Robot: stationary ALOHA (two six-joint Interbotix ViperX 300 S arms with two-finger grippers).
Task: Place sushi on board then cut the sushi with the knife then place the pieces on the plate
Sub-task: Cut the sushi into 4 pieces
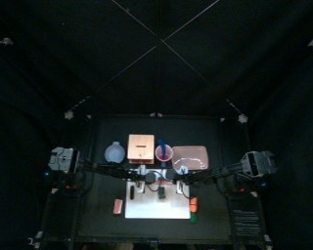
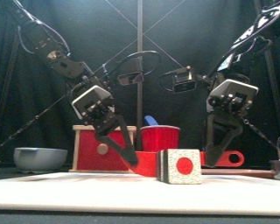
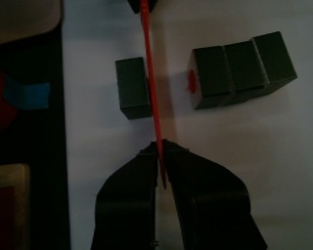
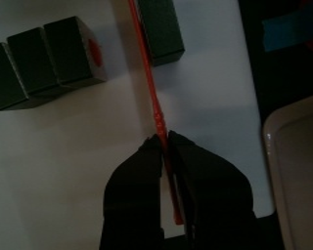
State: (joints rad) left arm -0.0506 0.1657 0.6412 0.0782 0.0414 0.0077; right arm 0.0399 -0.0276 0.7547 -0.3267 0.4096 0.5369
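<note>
Sushi roll (image 2: pixel 181 166) on white board (image 1: pixel 159 225): one block (image 3: pixel 130 88) apart from three joined blocks (image 3: pixel 242 70), red knife (image 3: pixel 148 93) between. Clamped shut on knife: left pincer (image 3: pixel 154 147), right pincer (image 4: pixel 164 138).

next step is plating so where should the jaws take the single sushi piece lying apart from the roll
Come down from above and probably close the jaws on the two short end faces of the single piece. It stands on edge, its long side beside the red knife, with the three-block roll beyond, so those ends are the pair with room both sides.
</note>
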